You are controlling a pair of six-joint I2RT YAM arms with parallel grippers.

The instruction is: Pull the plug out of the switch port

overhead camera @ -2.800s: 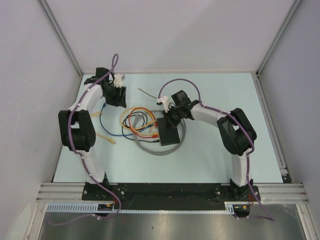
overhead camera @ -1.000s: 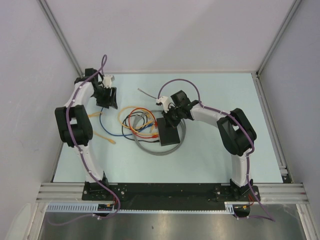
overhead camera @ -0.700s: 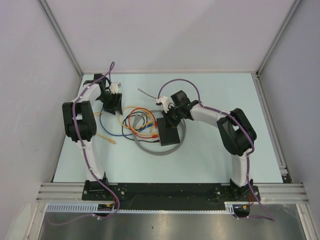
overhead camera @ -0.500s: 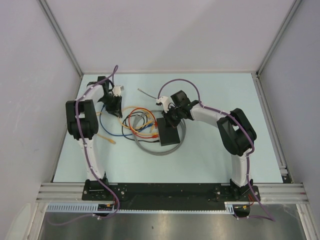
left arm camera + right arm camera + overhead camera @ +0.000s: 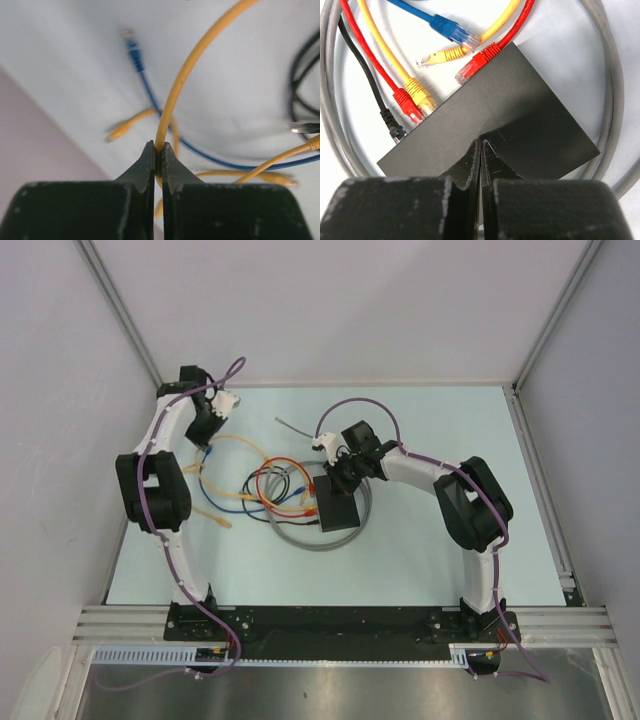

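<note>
The switch (image 5: 520, 125) is a flat black box, also seen mid-table in the top view as switch (image 5: 338, 508). My right gripper (image 5: 480, 143) is shut, with its tips pressed on the switch's top face. A red plug (image 5: 404, 102), a yellow plug (image 5: 421, 98) and a black plug (image 5: 391, 126) sit at the switch's left side. My left gripper (image 5: 159, 151) is shut on a yellow cable (image 5: 182, 85), and stands at the back left as left gripper (image 5: 203, 430). I cannot tell which plug that cable leads to.
Loose blue (image 5: 454, 30), yellow (image 5: 440, 57) and red (image 5: 476, 66) plugs lie by the switch's far edge. A grey cable coil (image 5: 300, 542) rings the switch. Another blue plug (image 5: 134, 51) and a yellow plug (image 5: 222, 523) lie on the left. The side wall is close to the left arm.
The left gripper has closed on the yellow cable and drawn back toward the far left, dragging the cable's loop with it. The right gripper stays pressed on the switch.
</note>
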